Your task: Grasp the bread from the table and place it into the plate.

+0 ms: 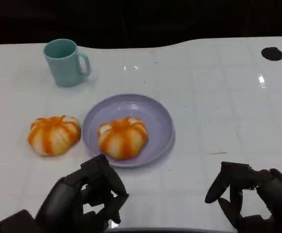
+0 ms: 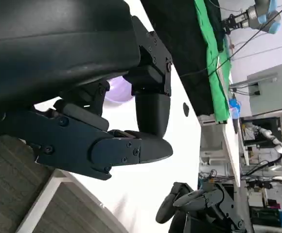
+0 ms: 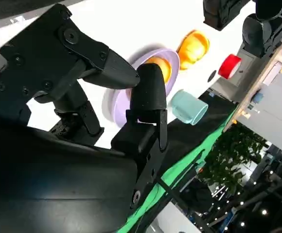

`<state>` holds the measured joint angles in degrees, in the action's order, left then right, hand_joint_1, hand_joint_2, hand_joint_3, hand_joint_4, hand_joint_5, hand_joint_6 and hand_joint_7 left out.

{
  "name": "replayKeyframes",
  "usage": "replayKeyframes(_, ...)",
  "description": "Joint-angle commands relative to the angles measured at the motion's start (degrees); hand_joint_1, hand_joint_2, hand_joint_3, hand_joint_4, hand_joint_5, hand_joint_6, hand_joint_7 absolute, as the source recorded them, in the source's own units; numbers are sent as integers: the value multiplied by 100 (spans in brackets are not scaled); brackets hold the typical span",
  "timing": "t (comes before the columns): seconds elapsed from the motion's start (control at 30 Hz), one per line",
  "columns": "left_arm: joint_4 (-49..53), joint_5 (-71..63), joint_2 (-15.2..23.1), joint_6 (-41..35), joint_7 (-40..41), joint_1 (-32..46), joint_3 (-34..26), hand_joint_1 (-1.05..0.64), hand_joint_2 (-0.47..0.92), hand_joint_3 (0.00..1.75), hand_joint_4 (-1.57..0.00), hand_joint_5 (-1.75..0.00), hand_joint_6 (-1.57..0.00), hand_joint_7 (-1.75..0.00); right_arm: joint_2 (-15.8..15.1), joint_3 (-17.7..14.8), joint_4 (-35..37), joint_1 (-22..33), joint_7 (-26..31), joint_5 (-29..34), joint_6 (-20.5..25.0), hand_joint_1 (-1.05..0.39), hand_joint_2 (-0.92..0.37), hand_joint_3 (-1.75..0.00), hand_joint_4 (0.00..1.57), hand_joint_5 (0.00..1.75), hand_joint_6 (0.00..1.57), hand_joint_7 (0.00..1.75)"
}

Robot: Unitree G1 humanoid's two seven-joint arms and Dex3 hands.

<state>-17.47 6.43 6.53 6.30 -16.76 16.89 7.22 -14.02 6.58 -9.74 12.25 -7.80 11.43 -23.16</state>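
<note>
Robot hands (image 1: 90, 199) (image 1: 250, 194) curled, both empty

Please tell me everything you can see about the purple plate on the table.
The plate is round, shallow and pale purple, with a smooth, slightly glossy surface that looks like plastic or glazed ceramic. It lies flat near the middle of the white table. One orange-and-white striped bread sits inside it, toward its near left side. A second similar bread lies on the table just left of its rim. A teal mug stands apart behind it. Neither hand touches the plate.
</note>
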Motion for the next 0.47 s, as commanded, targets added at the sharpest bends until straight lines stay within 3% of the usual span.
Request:
replayKeyframes(0.03,81,-52,83,87,-20,-32,-22,-54,92,41,-70,-175,-51,-173,13,-75,157,-86,55,-61,-197,-23,-31,-133,89,175,82,136)
replayKeyframes(0.47,131,-11,85,162,-41,-66,-37,-53,92,44,-71,-175,-53,-171,53,-35,246,-116,80,42,-237,-23,-30,-136,92,175,82,137)
